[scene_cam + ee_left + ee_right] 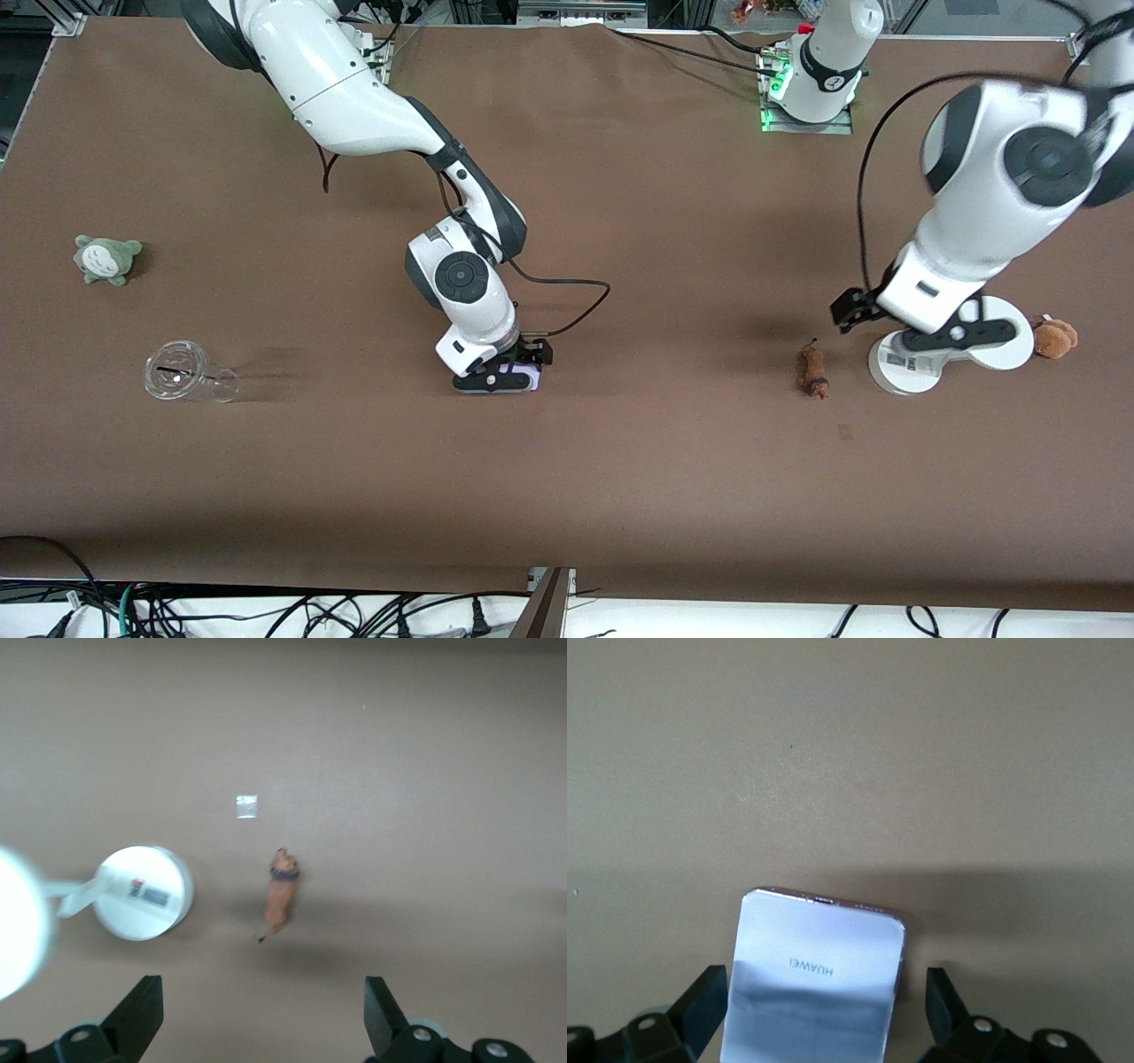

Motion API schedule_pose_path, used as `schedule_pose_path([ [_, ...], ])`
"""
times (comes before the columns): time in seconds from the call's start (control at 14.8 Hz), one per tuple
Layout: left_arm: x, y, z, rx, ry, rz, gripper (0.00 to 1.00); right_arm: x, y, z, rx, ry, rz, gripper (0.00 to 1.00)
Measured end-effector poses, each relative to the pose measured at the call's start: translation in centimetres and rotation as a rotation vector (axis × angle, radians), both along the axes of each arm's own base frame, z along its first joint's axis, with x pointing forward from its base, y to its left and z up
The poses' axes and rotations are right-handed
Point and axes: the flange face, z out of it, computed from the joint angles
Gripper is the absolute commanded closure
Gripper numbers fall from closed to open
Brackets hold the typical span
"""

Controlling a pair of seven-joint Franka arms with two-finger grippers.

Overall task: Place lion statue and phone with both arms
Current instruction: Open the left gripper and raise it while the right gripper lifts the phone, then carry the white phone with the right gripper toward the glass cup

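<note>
The phone (pixel 813 979), a flat pale lavender rectangle marked HUAWEI, lies on the brown table near the middle; only a corner of it shows in the front view (pixel 534 378). My right gripper (pixel 499 380) is low over it, open, with one finger on each side of the phone and a gap at both in the right wrist view (pixel 822 1008). The lion statue (pixel 811 369), small and orange-brown with a darker end, lies toward the left arm's end and shows in the left wrist view (pixel 282 893). My left gripper (pixel 955 336) hangs open and empty (pixel 261 1019) over the white stand beside the lion.
A white round-based stand (pixel 902 365) with a disc stands beside the lion (pixel 146 895). A brown plush (pixel 1054 338) lies past it. A grey-green plush (pixel 108 259) and a clear upright cup are toward the right arm's end. A small pale mark (pixel 247 806) is on the table.
</note>
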Motion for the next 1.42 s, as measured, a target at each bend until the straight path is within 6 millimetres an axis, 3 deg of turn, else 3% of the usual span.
schedule_pose_path([
  [0.2,-1.2,0.9,5.8,-0.010,0.070,0.037,0.00,0.4,0.1,-0.6,0.004,-0.006,-0.003,0.01],
  [0.4,-1.9,2.8,9.1,-0.023,0.117,0.010,0.00,0.9,0.1,-1.0,0.008,-0.014,-0.007,0.02],
  [0.74,-1.6,7.5,9.6,-0.030,0.126,-0.083,0.00,1.2,0.4,-1.6,0.007,-0.020,-0.010,0.02],
  [1.21,-1.5,7.9,10.4,-0.048,0.109,-0.079,0.00,0.6,1.5,-2.1,-0.029,-0.047,-0.022,0.05],
  [1.28,-1.5,7.9,10.8,-0.061,0.103,-0.080,0.00,0.6,1.6,-2.2,-0.032,-0.048,-0.023,0.18],
  [1.42,-1.6,7.4,11.6,-0.070,0.096,-0.106,0.00,0.6,1.7,-2.2,-0.037,-0.052,-0.017,0.65],
])
